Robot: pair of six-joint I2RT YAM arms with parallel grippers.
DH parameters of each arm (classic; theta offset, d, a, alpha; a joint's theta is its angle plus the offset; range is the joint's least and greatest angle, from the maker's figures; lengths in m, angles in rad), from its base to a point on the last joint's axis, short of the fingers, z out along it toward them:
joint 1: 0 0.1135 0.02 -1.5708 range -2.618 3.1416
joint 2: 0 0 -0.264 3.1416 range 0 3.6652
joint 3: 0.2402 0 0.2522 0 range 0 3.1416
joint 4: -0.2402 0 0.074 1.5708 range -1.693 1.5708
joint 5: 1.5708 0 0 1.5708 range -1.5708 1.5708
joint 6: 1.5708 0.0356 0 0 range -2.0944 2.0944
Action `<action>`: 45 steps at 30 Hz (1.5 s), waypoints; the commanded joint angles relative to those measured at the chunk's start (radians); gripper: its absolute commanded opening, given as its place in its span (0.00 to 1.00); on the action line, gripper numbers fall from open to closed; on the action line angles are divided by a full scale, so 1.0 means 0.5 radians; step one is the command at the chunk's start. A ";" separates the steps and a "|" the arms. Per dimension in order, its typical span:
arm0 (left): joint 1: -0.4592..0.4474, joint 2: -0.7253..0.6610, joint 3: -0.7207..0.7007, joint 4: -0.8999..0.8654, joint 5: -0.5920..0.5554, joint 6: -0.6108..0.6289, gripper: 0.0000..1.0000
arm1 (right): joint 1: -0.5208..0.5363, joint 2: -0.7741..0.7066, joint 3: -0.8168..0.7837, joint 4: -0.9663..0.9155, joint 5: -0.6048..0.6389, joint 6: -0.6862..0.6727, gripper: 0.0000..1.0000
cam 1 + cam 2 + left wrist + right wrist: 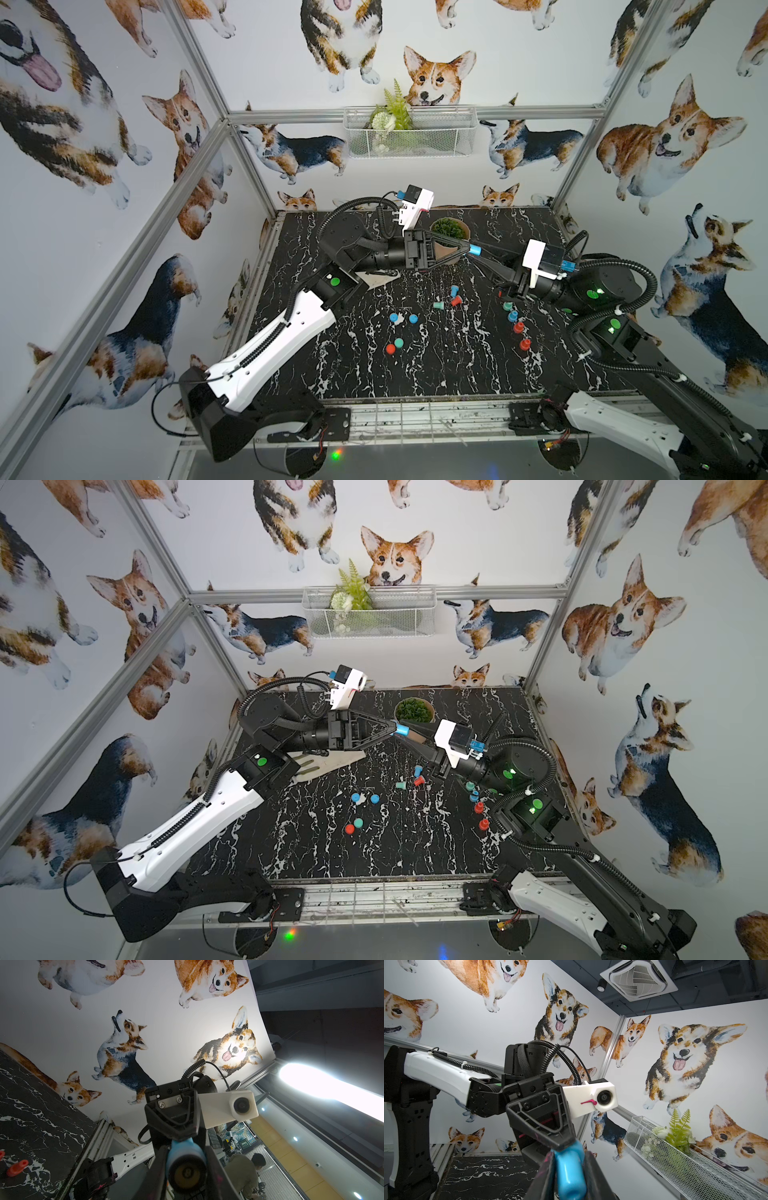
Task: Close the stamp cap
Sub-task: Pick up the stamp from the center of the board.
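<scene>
A blue stamp (475, 250) (402, 730) hangs in mid-air above the back of the black marble table (374, 374), held from both sides. My left gripper (466, 249) (187, 1153) is shut on its wide end. In the left wrist view the stamp (187, 1159) turns a dark round end with a yellowish face toward the camera. My right gripper (482, 254) (569, 1159) comes from the opposite side, its fingers pressed on the stamp's (569, 1167) narrower blue part. Two round blue caps (392, 318) lie loose on the table below.
A small potted plant (449, 228) stands just behind the grippers. A beige sheet (378, 278) lies under the left arm. Loose stamps (456, 300) lie mid-table, and several more stamps (518, 327) line up by the right arm. Red and teal caps (390, 349) sit nearer the front.
</scene>
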 commanded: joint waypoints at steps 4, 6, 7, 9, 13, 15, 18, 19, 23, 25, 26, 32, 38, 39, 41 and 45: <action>-0.001 0.008 0.012 0.107 0.043 -0.060 0.10 | 0.003 0.026 0.031 0.091 -0.029 0.060 0.26; 0.000 0.008 0.014 0.116 0.047 -0.064 0.10 | 0.004 0.027 0.027 0.101 -0.019 0.072 0.26; -0.001 0.008 0.013 0.119 0.049 -0.063 0.10 | 0.002 0.026 0.025 0.105 -0.010 0.076 0.26; 0.001 0.007 0.013 0.124 0.051 -0.064 0.10 | 0.002 0.026 0.024 0.112 0.005 0.085 0.26; -0.001 0.008 0.011 0.147 0.059 -0.068 0.10 | 0.004 0.017 0.015 0.116 0.033 0.094 0.27; 0.000 0.008 0.013 0.152 0.061 -0.066 0.10 | 0.004 0.008 0.003 0.129 0.050 0.101 0.29; -0.001 0.011 0.016 0.156 0.060 -0.067 0.09 | 0.002 -0.004 -0.015 0.151 0.063 0.106 0.29; 0.001 0.014 0.016 0.157 0.063 -0.067 0.09 | 0.001 -0.004 -0.019 0.152 0.065 0.110 0.29; 0.000 0.021 0.021 0.167 0.065 -0.072 0.09 | 0.003 -0.004 -0.016 0.156 0.056 0.119 0.28; -0.001 0.021 0.025 0.178 0.068 -0.073 0.08 | 0.003 -0.001 -0.019 0.157 0.056 0.128 0.29; 0.000 0.021 0.025 0.177 0.068 -0.075 0.08 | 0.004 -0.001 -0.017 0.159 0.057 0.134 0.29; 0.000 0.030 0.031 0.195 0.063 -0.079 0.08 | 0.004 0.006 -0.015 0.175 0.001 0.174 0.27; 0.000 0.036 0.036 0.224 0.068 -0.091 0.08 | 0.001 0.009 -0.017 0.197 -0.004 0.199 0.24; -0.001 0.039 0.037 0.226 0.068 -0.091 0.08 | 0.004 0.011 -0.016 0.196 -0.005 0.204 0.23; -0.001 0.039 0.037 0.229 0.068 -0.092 0.08 | 0.003 0.014 -0.012 0.202 -0.008 0.209 0.20; 0.002 0.040 0.039 0.189 0.071 -0.055 0.12 | 0.003 0.017 -0.012 0.191 0.029 0.215 0.13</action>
